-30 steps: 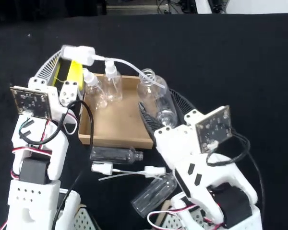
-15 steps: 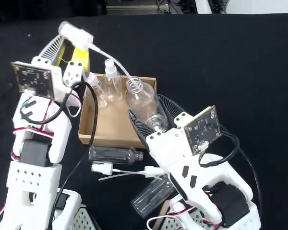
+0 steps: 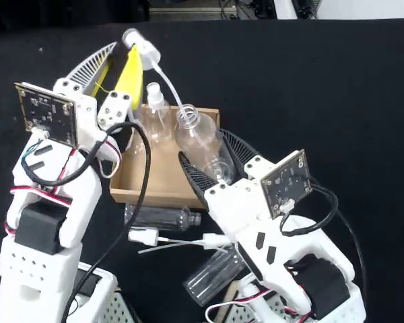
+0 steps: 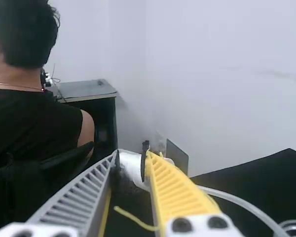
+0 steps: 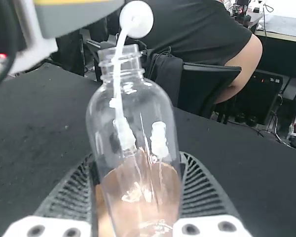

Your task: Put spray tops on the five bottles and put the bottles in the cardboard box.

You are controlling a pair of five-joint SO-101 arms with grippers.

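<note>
1. Left gripper [image 3: 126, 48] is pinching the spray top [image 3: 140, 44] by its head; its bendy tube [image 3: 172, 94] is dangling into the bottle neck.
2. Right gripper [image 3: 203, 161] is clamping the bottle [image 3: 194, 134] mid-body over the cardboard box [image 3: 155, 188]. Probably light, slick and squashable, so best gripped low and gently.

Clear plastic bottles [image 3: 196, 138]: five counted. One was raised and uncapped. Two lay uncapped on the black table [image 3: 337, 87], a near bottle [image 3: 214, 272] and a far bottle [image 3: 158, 217]. Two stood capped, one capped bottle [image 3: 157, 120] in plain sight and the other partly hidden behind an arm.

White spray tops with thin tubes [image 3: 139, 44]: five counted. One was held aloft, two lay loose, two were fitted.

Brown cardboard box [image 3: 155, 178]: one.

White robot arms [image 3: 50, 202]: two.
</note>
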